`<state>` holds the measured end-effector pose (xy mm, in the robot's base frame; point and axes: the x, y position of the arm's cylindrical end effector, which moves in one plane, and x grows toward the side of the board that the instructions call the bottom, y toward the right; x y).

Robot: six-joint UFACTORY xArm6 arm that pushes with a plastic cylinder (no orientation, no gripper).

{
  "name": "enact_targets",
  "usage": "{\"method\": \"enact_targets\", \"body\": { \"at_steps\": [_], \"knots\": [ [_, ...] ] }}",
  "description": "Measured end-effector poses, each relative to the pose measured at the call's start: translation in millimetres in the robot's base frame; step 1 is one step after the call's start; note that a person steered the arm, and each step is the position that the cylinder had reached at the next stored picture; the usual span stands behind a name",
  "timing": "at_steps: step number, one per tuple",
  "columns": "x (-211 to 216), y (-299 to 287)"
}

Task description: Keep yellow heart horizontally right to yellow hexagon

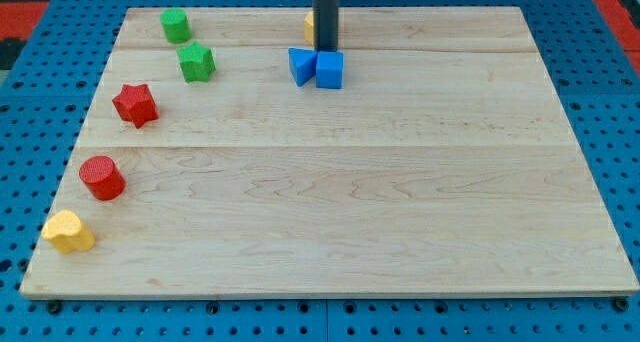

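**Tip far from the heart, hexagon half hidden behind the rod**

Fingers we had none: our arm ended in 1 dark rod, so there was nothing to spread, press together or pinch, and our tip (326, 50) sat at the far edge of the wooden board (400, 212), about midway across. It touched, or very nearly touched, the far side of the 2 blue blocks (317, 67), which stood pressed against each other just near of it.

The yellow hexagon (309, 25) showed only as a sliver at the rod's left side, just beside and slightly far of our tip; most of it was hidden by the rod, so we took its shape from the task.

The yellow heart (68, 232) lay at the near left corner, well apart from our tip and from the hexagon. From our tip it lay far to the left and much nearer. Its 2 lobes seemed to face left and far, with the narrower end toward the right and near, so its long axis ran roughly far-left to near-right, though it was small and we could not be sure.

We judged the task hardly begun: the heart needed to cross the board to the hexagon's right, in the same far row. The red cylinder (102, 177) stood just far of the heart and could get in the way.
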<state>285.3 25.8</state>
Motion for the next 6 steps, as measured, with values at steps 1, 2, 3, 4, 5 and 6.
{"method": "enact_targets", "body": {
  "at_steps": [1,2,3,4,5,6],
  "knots": [
    [62.9,104.1],
    [193.8,63.4],
    [291.8,-10.7],
    [333.0,-67.1],
    [325.0,-195.9],
    [307.2,-329.5]
  ]
}}
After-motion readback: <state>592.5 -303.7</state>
